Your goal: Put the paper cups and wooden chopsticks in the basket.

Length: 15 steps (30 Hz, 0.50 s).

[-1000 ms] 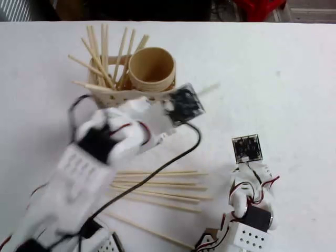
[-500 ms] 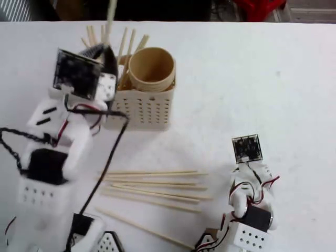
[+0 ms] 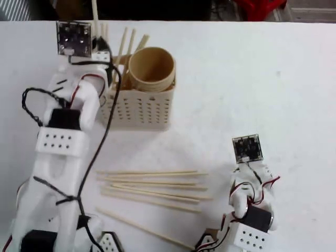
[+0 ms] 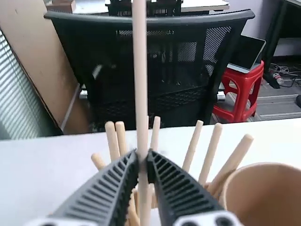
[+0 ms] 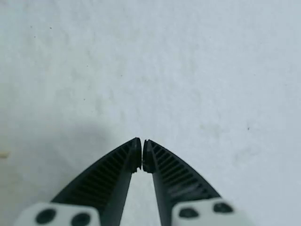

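Left arm [image 3: 63,131] has swung back to the basket's [image 3: 142,107] far-left corner since a moment ago. Its wrist view shows what the high view mostly hides: left jaws pinching one chopstick [image 4: 140,70] upright over the sticks [image 4: 207,141] already in the basket, with the cup [image 3: 151,68] beside them. Loose chopsticks [image 3: 152,186] lie on the bench [image 3: 273,79] in front of the basket; right jaws, pressed together, haven't budged near the front edge, open bench beyond.
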Tool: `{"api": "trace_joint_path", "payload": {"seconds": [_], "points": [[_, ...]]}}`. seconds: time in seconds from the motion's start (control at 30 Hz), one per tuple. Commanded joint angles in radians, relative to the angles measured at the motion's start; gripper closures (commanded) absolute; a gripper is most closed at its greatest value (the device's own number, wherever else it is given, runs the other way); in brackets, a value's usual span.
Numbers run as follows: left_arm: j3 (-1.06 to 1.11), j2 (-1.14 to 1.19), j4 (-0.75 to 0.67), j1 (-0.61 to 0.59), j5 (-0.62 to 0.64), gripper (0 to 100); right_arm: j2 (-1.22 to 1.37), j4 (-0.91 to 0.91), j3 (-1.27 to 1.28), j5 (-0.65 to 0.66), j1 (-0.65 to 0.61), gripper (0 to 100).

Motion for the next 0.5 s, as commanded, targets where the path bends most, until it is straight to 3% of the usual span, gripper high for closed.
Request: {"api": "trace_joint_path", "payload": {"seconds": [0.0, 0.47], "points": [[-0.058, -0.015, 0.028, -0.004, 0.054, 89, -0.008, 0.002, 0.006, 0.003, 0.007, 97.4], [-0.058, -0.357, 0.238, -0.008, 0.051, 89, -0.008, 0.002, 0.006, 0.003, 0.007, 97.4]]}}
